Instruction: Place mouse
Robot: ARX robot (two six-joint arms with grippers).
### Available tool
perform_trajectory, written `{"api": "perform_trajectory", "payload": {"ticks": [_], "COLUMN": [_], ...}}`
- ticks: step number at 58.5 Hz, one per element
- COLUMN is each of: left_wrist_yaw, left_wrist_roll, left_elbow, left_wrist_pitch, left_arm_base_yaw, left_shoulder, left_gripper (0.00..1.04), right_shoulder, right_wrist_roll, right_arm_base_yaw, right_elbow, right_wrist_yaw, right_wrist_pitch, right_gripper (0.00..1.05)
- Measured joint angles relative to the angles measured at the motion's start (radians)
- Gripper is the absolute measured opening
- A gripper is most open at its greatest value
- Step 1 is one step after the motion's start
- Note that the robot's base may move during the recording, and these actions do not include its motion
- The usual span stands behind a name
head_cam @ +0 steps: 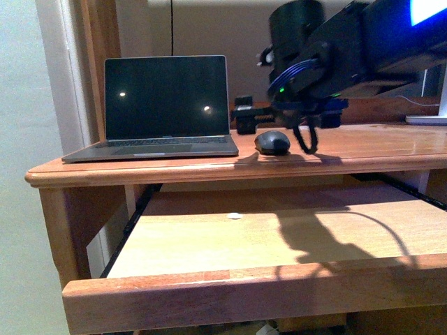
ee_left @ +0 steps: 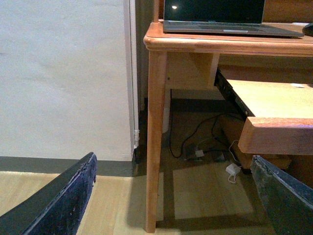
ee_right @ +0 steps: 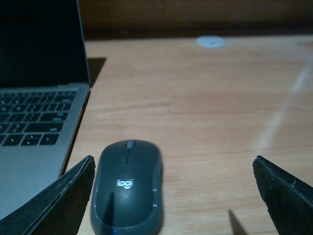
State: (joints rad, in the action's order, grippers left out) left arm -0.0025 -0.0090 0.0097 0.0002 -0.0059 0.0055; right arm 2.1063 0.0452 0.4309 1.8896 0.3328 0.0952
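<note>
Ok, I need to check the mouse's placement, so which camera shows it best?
The right wrist view: the mouse lies close up, scroll wheel and logo plain, beside the laptop. The front view shows it small and dark on the desk; the left wrist view catches only its edge.

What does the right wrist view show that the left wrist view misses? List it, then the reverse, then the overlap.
Right wrist only: the mouse's logi logo, the laptop's keys, a white disc on the desk top. Left wrist only: desk leg, wall, floor cables, pull-out tray. Both: laptop, desk top, an open claw each (right claw, left claw).
</note>
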Motion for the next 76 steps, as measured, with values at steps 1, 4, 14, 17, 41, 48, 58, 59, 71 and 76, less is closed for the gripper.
{"api": "perform_trajectory", "payload": {"ticks": [1, 4, 14, 17, 41, 48, 58, 59, 71, 76], "left_wrist_yaw": [0.0, 0.0, 0.0, 0.0, 0.0, 0.0, 0.0, 0.0, 0.0, 0.0], "left_wrist_roll": [0.0, 0.0, 0.0, 0.0, 0.0, 0.0, 0.0, 0.0, 0.0, 0.0], "left_elbow": [0.0, 0.0, 0.0, 0.0, 0.0, 0.0, 0.0, 0.0, 0.0, 0.0], "left_wrist_pitch": [0.0, 0.0, 0.0, 0.0, 0.0, 0.0, 0.0, 0.0, 0.0, 0.0], "left_arm_base_yaw": [0.0, 0.0, 0.0, 0.0, 0.0, 0.0, 0.0, 0.0, 0.0, 0.0], "left_shoulder": [0.0, 0.0, 0.0, 0.0, 0.0, 0.0, 0.0, 0.0, 0.0, 0.0], "left_gripper": [0.97, 0.97, 0.97, 0.97, 0.97, 0.97, 0.97, 0.97, 0.97, 0.97], "right_shoulder": [-0.019, -0.112, -0.415, -0.486, -0.78, -0.786, -0.71, -0.7, -0.612, -0.558], "right_wrist_roll": [0.002, 0.016, 0.042, 0.041, -0.008, -0.043, -0.1, -0.1, -0.094, -0.084], "right_arm_base_yaw": [-0.006, -0.039, -0.163, -0.196, -0.486, -0.537, -0.515, -0.507, -0.425, -0.372], "right_elbow": [-0.023, -0.138, -0.56, -0.682, -1.269, -1.343, -1.424, -1.426, -1.419, -1.382], "right_wrist_yaw": [-0.011, -0.061, -0.317, -0.398, -0.911, -0.958, -0.923, -0.916, -0.833, -0.778], "right_wrist_pitch": [0.013, 0.072, 0.269, 0.309, 0.402, 0.419, 0.512, 0.523, 0.602, 0.633], "right_gripper": [0.97, 0.97, 0.97, 0.97, 0.97, 0.97, 0.97, 0.97, 0.97, 0.97]}}
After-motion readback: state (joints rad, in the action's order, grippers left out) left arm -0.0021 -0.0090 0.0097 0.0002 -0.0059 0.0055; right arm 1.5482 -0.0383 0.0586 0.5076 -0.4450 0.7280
